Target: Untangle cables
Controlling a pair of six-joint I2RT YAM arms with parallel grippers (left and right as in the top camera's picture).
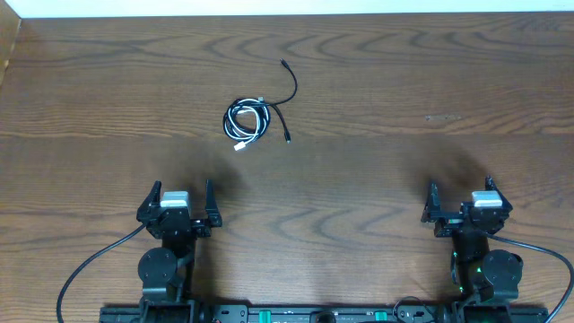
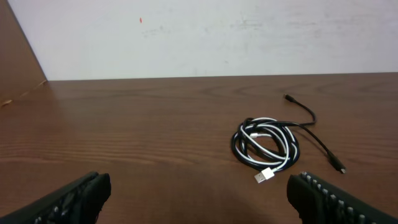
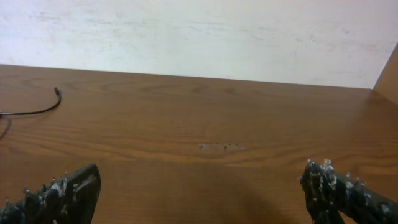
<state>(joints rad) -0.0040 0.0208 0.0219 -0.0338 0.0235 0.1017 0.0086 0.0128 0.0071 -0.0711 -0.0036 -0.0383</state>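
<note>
step: approach, cables point(image 1: 249, 119) looped together | left gripper point(image 1: 180, 192) released, right gripper point(image 1: 460, 192) released | next: left should pinch loose tail of black cord point(image 1: 293, 90)

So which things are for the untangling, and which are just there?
For the job: black cable, white cable, left end effector, right end effector, both open.
Just there: table, small scuff, wall.

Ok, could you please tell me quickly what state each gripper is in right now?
Left gripper: open, holding nothing.
Right gripper: open, holding nothing.
</note>
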